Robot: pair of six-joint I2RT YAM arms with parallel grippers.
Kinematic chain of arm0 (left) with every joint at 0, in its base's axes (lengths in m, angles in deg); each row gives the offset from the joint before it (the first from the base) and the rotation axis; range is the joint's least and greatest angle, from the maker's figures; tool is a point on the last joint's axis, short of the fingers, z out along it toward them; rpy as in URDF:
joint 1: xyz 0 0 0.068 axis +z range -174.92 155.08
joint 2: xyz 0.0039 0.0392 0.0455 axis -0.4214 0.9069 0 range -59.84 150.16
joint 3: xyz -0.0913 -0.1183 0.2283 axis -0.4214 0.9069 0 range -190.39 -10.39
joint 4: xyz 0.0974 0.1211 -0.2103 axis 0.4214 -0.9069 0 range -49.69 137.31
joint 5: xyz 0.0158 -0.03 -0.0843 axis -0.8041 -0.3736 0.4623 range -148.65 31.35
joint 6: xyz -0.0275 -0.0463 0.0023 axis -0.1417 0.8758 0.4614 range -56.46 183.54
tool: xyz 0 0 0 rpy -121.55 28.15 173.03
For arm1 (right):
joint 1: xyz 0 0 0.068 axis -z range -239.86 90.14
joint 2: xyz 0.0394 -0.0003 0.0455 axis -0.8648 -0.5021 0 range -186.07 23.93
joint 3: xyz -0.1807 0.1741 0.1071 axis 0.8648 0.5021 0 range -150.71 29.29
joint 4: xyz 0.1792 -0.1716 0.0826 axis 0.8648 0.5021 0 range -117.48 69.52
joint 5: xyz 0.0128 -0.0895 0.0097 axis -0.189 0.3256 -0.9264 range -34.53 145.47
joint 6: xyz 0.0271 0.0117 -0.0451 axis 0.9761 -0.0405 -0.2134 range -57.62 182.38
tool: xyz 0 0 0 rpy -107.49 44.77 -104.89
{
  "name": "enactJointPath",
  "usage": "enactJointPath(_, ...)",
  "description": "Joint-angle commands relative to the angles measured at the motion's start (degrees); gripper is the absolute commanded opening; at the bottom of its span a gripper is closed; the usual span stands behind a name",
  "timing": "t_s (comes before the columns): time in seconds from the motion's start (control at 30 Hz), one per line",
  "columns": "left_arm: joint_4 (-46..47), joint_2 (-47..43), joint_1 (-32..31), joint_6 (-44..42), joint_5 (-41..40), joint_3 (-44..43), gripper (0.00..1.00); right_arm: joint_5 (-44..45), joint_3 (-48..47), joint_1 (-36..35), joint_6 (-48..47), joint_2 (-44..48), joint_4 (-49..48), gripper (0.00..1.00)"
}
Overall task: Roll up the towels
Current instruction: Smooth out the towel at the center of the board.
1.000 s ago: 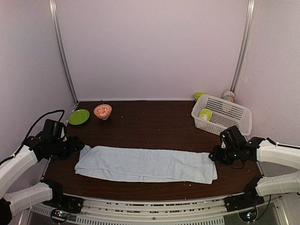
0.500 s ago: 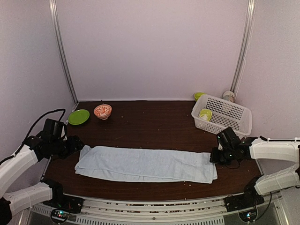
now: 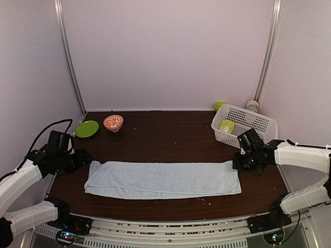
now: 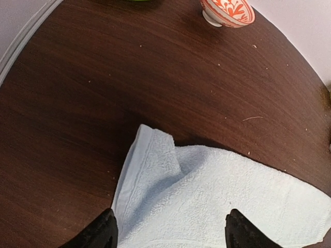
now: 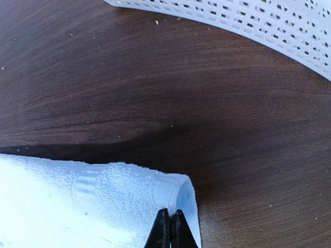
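Table: dark brown wood table, flecked with crumbs, with both arms mounted at its near edge.
Towel position: blue towel lies flat, lengthwise across the near half of the table; its far left corner is folded over.
Right side: right gripper has its jaws pressed together, pinching the towel's far right corner.
Left side: left gripper has its jaws spread over the towel's left end, gripping nothing.
Step in hand: judged as straightening the towel before rolling.
Procedure: keep the pinch low and pull outward evenly. Flatten the folded corner first. Begin the roll from a short end with the edges aligned.
Room: pale lilac walls. A green plate and a patterned bowl stand far left, and a white basket far right holds a lime-green item too small to identify.
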Motion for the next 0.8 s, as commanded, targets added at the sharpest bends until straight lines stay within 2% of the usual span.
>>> enactJointPath(0.0, 2.45, -0.09, 0.31, -0.6, -0.17, 0.68, 0.73, 2.65, 0.54, 2.03, -0.58, -3.63, -0.03, 0.0)
enactJointPath(0.03, 2.35, -0.12, 0.37, -0.62, -0.28, 0.81, 0.73, 2.75, 0.66, 2.6, -0.24, -4.42, 0.02, 0.03)
enactJointPath(0.1, 2.33, -0.15, 0.32, -0.62, -0.29, 0.81, 0.73, 2.19, 0.73, 2.99, 0.2, -5.01, 0.19, 0.3)
enactJointPath(0.13, 2.34, -0.12, 0.33, -0.63, -0.22, 0.81, 0.74, 1.74, 0.78, 2.96, 0.5, -4.32, 0.44, 0.4)
enactJointPath(0.17, 2.25, -0.18, 0.36, -0.58, -0.2, 0.69, 0.74, 1.22, 0.91, 2.88, 0.95, -3.05, 0.87, 0.47)
enactJointPath(0.23, 2.11, -0.33, 0.32, -0.62, -0.13, 0.57, 0.74, 0.2, 1.51, 2.75, 1.83, 0.08, 3.1, 0.54)
enactJointPath(0.37, 2.7, -0.76, 0.32, -0.53, 0.3, 0.84, 0.74, -4.38, 4.61, 1.49, 4.18, 6.16, 6.54, 0.53)
enactJointPath(0.6, 3.81, -0.45, 0.31, -0.43, 1.6, 1.19, 0.74, -11.12, 10.97, -2.29, 8.51, 12.35, 8.47, 0.3)
enactJointPath(0.77, 3.98, -0.52, 0.39, -0.38, 2.14, 1.33, 0.74, -12.08, 11.88, -2.88, 9.42, 12.69, 8.1, 0.28)
